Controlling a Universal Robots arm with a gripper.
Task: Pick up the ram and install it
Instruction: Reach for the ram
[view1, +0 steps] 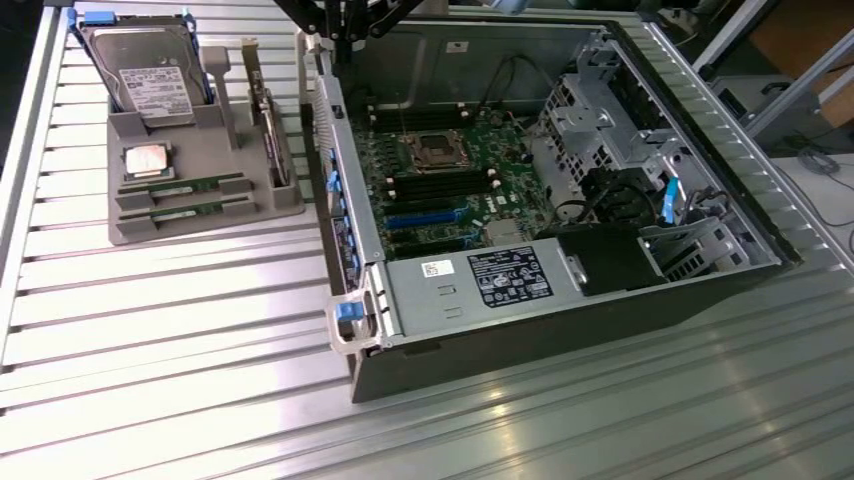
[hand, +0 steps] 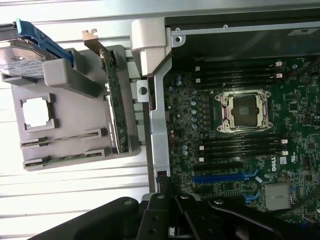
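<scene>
Two ram sticks stand on edge in the front slots of a grey holder: one ram stick and a second just in front of it. My gripper hangs high over the far end of the left wall of the open computer case, between the holder and the motherboard. It is shut with nothing in it, well apart from both sticks. Empty black memory slots run beside the processor socket.
The holder also carries a hard drive in a blue frame, a square silver processor and an upright green expansion card. A power supply and drive cages crowd the case. All stands on a ribbed metal table.
</scene>
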